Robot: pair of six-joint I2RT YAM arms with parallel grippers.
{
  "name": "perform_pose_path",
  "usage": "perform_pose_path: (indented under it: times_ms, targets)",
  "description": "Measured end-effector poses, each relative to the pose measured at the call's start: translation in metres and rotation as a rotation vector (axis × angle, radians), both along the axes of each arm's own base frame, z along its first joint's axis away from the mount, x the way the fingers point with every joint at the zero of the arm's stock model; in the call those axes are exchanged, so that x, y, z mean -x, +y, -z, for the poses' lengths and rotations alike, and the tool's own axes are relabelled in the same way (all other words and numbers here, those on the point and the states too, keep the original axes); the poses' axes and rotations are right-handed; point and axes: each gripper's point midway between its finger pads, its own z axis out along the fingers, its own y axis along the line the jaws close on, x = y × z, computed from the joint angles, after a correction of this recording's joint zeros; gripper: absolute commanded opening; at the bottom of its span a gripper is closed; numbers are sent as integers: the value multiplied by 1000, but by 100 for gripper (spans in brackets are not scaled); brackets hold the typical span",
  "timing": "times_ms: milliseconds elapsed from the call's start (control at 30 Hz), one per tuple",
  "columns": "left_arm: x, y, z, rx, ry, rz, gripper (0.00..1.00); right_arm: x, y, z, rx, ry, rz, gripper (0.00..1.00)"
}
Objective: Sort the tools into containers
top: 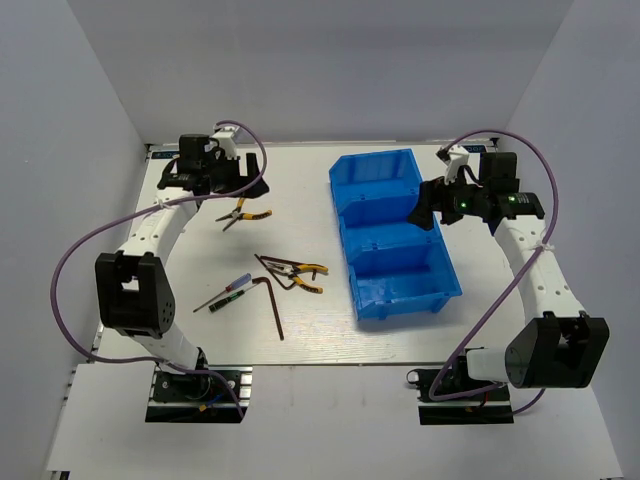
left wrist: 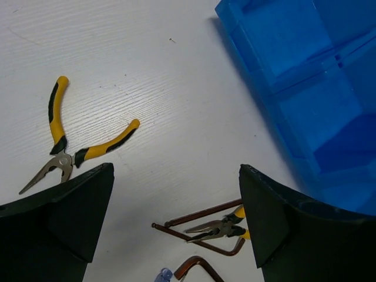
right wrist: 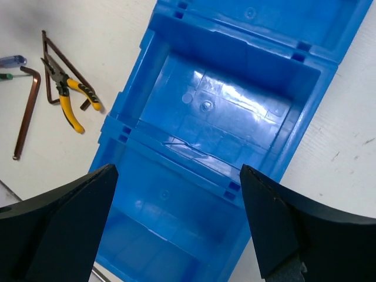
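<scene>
Three joined blue bins (top: 372, 171) stand right of centre, all showing bare floors. One pair of yellow-and-black pliers (top: 243, 213) lies at the back left, and shows in the left wrist view (left wrist: 64, 147). My left gripper (top: 213, 188) hovers open and empty just behind it (left wrist: 176, 226). A second pair of pliers (top: 302, 275) lies across a brown hex key (top: 276, 270) mid-table. A longer hex key (top: 274, 306) and two screwdrivers (top: 226, 293) lie nearer the front. My right gripper (top: 428, 208) is open and empty over the bins (right wrist: 176, 223).
White walls close in the back and both sides of the table. Purple cables loop from each arm. The right wrist view shows the middle bin (right wrist: 223, 111) from above, with the second pliers (right wrist: 70, 100) and hex key (right wrist: 26, 111) at its left.
</scene>
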Motion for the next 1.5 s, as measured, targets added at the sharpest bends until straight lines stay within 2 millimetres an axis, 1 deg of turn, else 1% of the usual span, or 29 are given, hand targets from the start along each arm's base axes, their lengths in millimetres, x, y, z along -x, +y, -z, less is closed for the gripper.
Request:
perform_pose_path:
  times_ms: [33,67,100,133,167,200,267,300,333,367,400,433,467,533,600,667,700,767,833,967,1033,1100,1133,1267,1333,1367,1400,1467,1500]
  targets:
    - [-1,-1,0,3,-1,4,94,0,0,0,7,-13,-21,86]
    - [-2,-2,1,6,0,7,89,0,1,0,13,-26,-47,74]
    - [-5,-3,2,6,2,11,75,1,2,1,20,-39,-73,53]
    - [-9,-5,2,6,2,13,66,2,5,2,17,-45,-111,8]
    - [-16,-6,3,4,4,13,51,3,7,4,15,-48,-141,0]
    - [-24,-8,4,0,0,17,23,5,11,8,3,-32,-164,0]
    - [-45,-10,12,-14,3,10,3,6,16,15,-19,-3,-195,0]
    - [-55,-12,20,-27,15,5,0,5,18,20,-24,10,-208,13]
    - [-65,-13,30,-42,25,1,2,5,19,24,-28,22,-215,40]
    - [-73,-15,42,-57,40,-2,5,4,19,26,-29,27,-219,64]
    - [-78,-16,55,-78,58,-7,12,3,20,31,-28,37,-225,68]
    - [-81,-17,73,-104,91,-13,27,2,19,33,-19,31,-236,73]
    - [-82,-18,90,-132,117,-15,36,1,19,34,-15,27,-243,79]
    - [-81,-20,121,-182,178,-16,41,1,19,35,-7,17,-253,80]
    - [-80,-21,148,-229,229,-17,42,2,18,37,-2,13,-259,82]
    - [-80,-23,165,-266,254,-6,54,6,18,46,1,32,-265,82]
    - [-79,-25,170,-279,257,7,60,9,17,51,2,46,-265,84]
    - [-80,-30,166,-303,234,33,71,15,16,58,4,75,-264,84]
    - [-80,-30,162,-330,211,53,73,17,16,60,6,83,-265,85]
    - [-72,-26,166,-397,197,94,73,16,16,62,7,91,-264,85]
    - [-65,-21,174,-432,209,116,71,16,16,66,6,105,-264,85]
    - [-61,-16,174,-464,204,135,70,15,16,72,4,125,-263,85]
    - [-55,-13,175,-482,210,151,70,15,16,74,3,135,-263,86]
    - [-36,-3,176,-525,221,172,60,15,16,79,1,157,-261,86]
    - [-28,2,176,-549,229,178,44,14,16,80,-1,163,-259,86]
    - [-26,4,176,-558,226,184,35,13,16,80,-2,164,-258,86]
    - [-26,4,177,-564,222,181,19,12,16,80,-3,165,-256,86]
    - [-30,6,176,-592,201,177,8,10,16,79,-4,162,-255,86]
    - [-28,5,176,-585,214,165,0,10,16,78,-5,161,-254,86]
